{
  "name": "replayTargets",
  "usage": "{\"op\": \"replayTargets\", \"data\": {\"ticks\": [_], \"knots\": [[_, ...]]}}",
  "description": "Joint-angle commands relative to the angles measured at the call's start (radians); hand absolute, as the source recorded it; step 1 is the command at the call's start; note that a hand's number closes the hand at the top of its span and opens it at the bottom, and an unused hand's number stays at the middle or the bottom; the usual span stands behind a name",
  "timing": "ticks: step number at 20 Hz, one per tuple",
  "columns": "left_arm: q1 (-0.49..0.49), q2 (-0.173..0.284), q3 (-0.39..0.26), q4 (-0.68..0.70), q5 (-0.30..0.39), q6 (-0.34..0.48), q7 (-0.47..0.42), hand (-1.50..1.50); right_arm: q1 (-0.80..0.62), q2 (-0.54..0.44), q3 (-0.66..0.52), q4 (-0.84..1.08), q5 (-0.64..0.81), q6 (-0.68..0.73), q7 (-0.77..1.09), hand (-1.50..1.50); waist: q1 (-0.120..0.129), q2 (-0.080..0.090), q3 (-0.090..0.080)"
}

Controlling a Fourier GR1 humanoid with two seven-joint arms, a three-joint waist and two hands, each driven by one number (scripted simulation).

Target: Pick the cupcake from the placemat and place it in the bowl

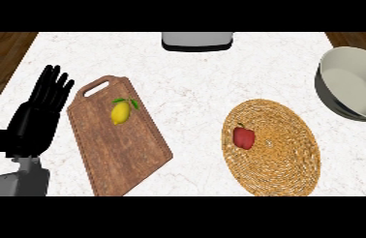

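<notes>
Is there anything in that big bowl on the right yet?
Empty, as far as it shows. The bowl shows only its bare pale inside; part of it is cut off by the view's edge. A red item lies on the woven placemat.

A red cupcake [244,137] lies on the round woven placemat [275,155], left of its middle. The bowl [346,82] sits at the table's [200,82] right edge. A lemon [121,112] rests on the wooden cutting board [121,145], and the left robot hand [37,118] stands open beside it.

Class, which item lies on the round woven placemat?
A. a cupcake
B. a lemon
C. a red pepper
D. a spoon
A: a cupcake lies on the placemat, left of its middle; the lemon is on the cutting board.
</notes>
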Motion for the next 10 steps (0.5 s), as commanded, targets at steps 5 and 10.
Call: {"op": "replayTargets", "data": {"ticks": [5,10], "knots": [[-0.023,0.005,0.003,0.024,0.003,-0.033,-0.009,0.0,-0.182,0.01,-0.085,0.261,0.004,0.002,-0.014,1.5,0.022,0.005,0.001],[-0.082,0.006,0.011,0.068,-0.013,-0.011,-0.012,0.0,-0.415,0.029,-0.011,0.571,0.051,-0.086,-0.087,1.5,0.04,0.01,0.001]]}}
